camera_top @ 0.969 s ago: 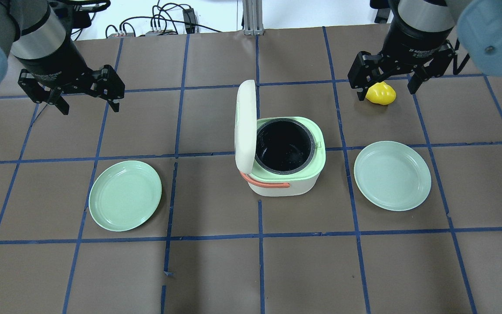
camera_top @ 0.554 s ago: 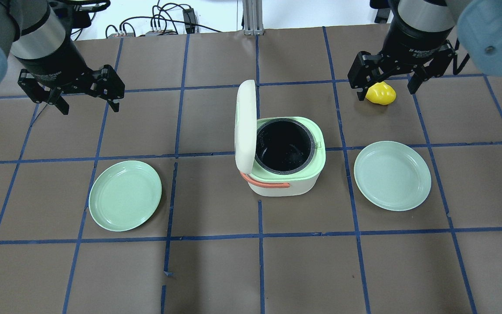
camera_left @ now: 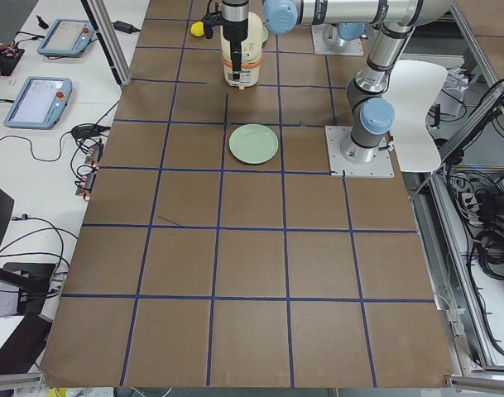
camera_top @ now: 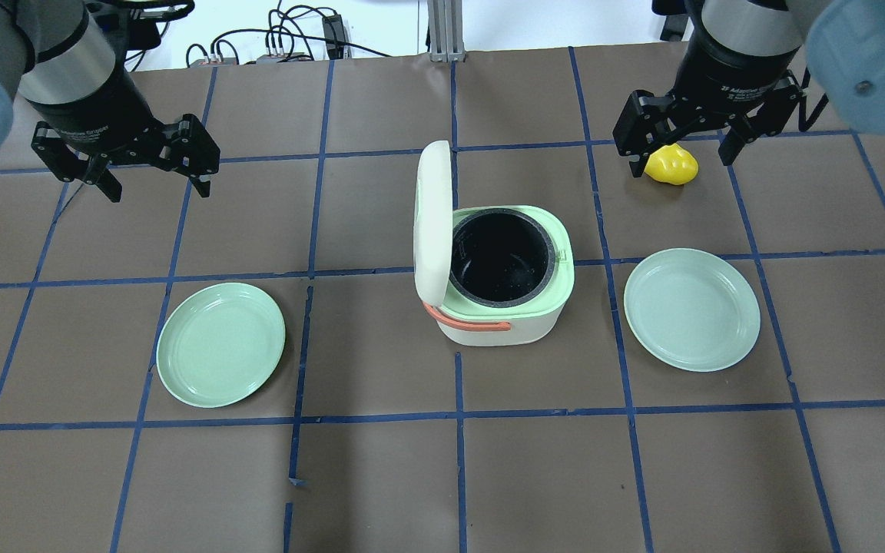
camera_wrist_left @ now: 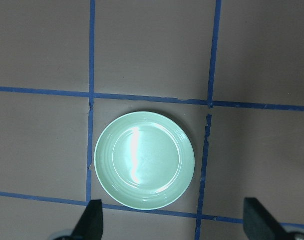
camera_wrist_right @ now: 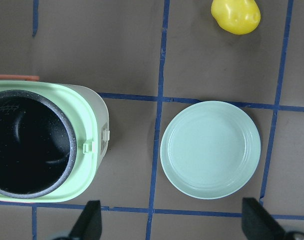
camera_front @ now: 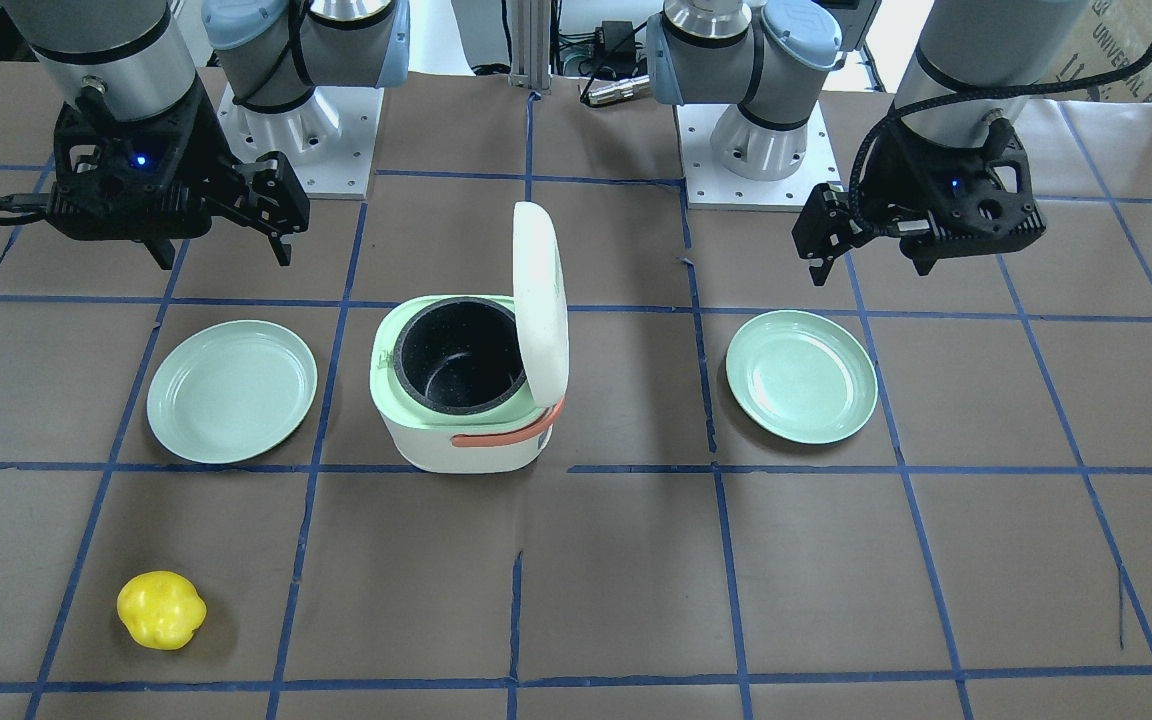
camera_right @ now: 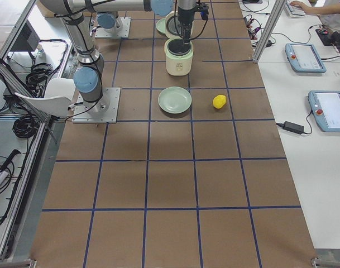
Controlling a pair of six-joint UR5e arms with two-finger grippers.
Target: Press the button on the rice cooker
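The white and pale green rice cooker (camera_top: 519,326) stands mid-table with its lid (camera_top: 432,223) swung upright on my left side and the black pot (camera_top: 500,257) exposed. It also shows in the front view (camera_front: 456,440). A small green latch button (camera_wrist_right: 103,140) sits on its rim on the side facing my right arm. My left gripper (camera_top: 158,188) is open and empty, high over the far left of the table. My right gripper (camera_top: 681,165) is open and empty, high over the far right; the cooker (camera_wrist_right: 42,140) lies at the left of its wrist view.
One green plate (camera_top: 220,343) lies left of the cooker, and shows below my left gripper (camera_wrist_left: 174,225) in its wrist view (camera_wrist_left: 144,160). Another plate (camera_top: 691,309) lies right of the cooker. A yellow toy pepper (camera_front: 161,610) lies beyond the right plate.
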